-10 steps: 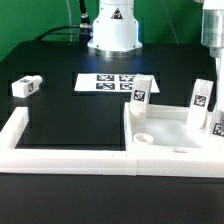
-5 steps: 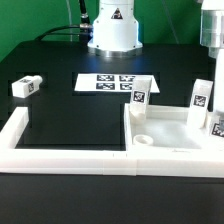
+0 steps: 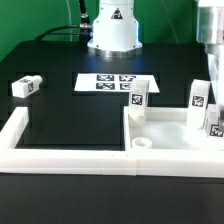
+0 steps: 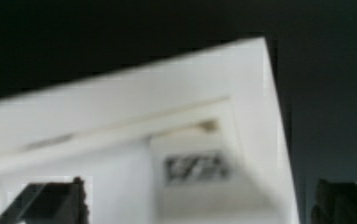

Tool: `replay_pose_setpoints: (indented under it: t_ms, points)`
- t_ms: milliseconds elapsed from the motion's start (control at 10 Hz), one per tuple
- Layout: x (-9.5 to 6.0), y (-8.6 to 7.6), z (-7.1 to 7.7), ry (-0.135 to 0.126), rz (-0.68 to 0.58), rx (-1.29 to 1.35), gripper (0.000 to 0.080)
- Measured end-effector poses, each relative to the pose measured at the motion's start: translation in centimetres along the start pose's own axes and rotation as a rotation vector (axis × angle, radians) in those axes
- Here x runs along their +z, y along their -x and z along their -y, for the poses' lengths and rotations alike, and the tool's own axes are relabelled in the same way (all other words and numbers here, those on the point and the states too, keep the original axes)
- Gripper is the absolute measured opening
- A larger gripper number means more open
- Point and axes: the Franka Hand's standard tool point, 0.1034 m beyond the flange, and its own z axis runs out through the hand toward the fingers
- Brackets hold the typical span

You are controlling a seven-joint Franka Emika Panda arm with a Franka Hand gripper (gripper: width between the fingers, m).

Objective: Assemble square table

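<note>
The tabletop [image 3: 172, 128] lies at the near right, tucked into the corner of the wall [image 3: 70, 153]. Three legs stand upright on it: the left leg [image 3: 140, 97] at its far left corner, the middle leg [image 3: 199, 97] further right, and the right leg [image 3: 217, 125], cut off by the exterior view's right edge. Whether any is screwed home I cannot tell. A round socket [image 3: 143, 143] at the near left corner looks empty. The loose leg [image 3: 25, 86] lies on its side on the black table [image 3: 60, 110], well apart to the left, past the marker board [image 3: 115, 83]. The gripper [image 4: 196, 203] hangs over the tabletop's right part, jaws spread wide and gripping nothing, with a tagged white part [image 4: 175, 110] below it. I'd judge three legs placed and one left to fetch and fit.
</note>
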Motion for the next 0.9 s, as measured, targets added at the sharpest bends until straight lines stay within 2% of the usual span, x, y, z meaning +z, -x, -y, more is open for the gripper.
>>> replay_pose_setpoints:
  t_ms: [100,200,600,800,900]
  points:
    - [-0.5,-0.6,-0.9,-0.002,0.0,-0.041,0.0642]
    - [-0.4,-0.6,-1.1,0.002,-0.001,-0.077,0.0648]
    - [-0.1,-0.6,-1.1,0.01,-0.008,-0.139,0.0649]
    - [0.5,0.2,-1.0,0.066,-0.034,-0.332,0.0649]
    - [0.5,0.8,-0.4,0.062,-0.057,-0.55,0.0649]
